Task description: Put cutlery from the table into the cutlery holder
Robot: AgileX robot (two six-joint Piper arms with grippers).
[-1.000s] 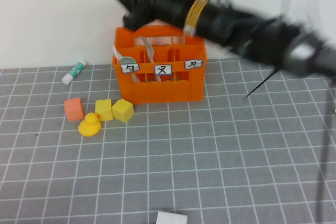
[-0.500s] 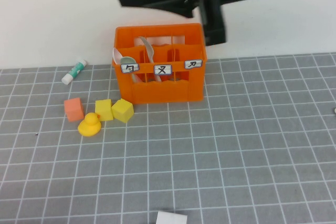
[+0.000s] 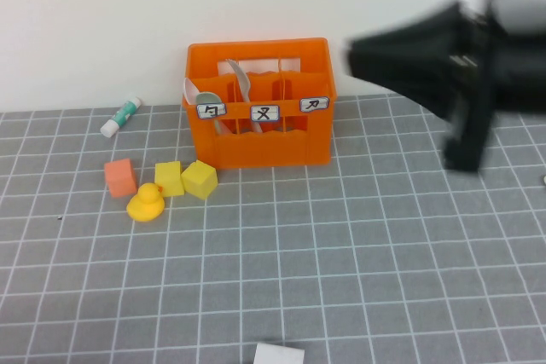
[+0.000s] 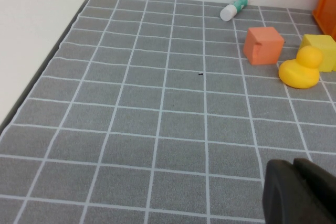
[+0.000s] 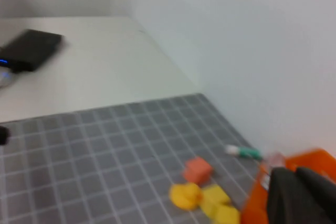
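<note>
- Orange plastic crate [image 3: 260,104] stands at the back of the grey gridded counter [image 3: 341,279], against the white wall; its three labelled front pockets face the robot.
- Only the high view shows inside it: a mint-green spoon [image 3: 205,100] in the left pocket, its bowl above the label; a pale utensil [image 3: 241,83] leaning upright in the middle pocket, fork or spoon I cannot tell; the right pocket shows nothing clearly.
- The high view shows no cutlery lying loose on the counter.
- Left of the crate's front lie a salmon cube [image 3: 120,177], two yellow blocks [image 3: 188,179] touching each other, and a yellow duck [image 3: 146,203] just in front of them; a glue stick [image 3: 120,117] lies near the wall, well apart from the crate.
- Right hand [image 3: 465,155] hangs in the air to the right of the crate, clear of it, blurred; its fingers are pressed together with nothing between them; the right wrist view shows just its dark tip [image 5: 302,195] over the crate's corner, the toys beyond, and a white surface with a dark object on it past the counter's far edge.
- Left hand [image 4: 299,192] is out of the high view; its wrist view shows it low over bare grid, fingers together and empty, the counter's left edge nearby and the duck and cube ahead.
- Open room: the whole front and right of the counter; a small white object [image 3: 279,354] sits at the near edge.
</note>
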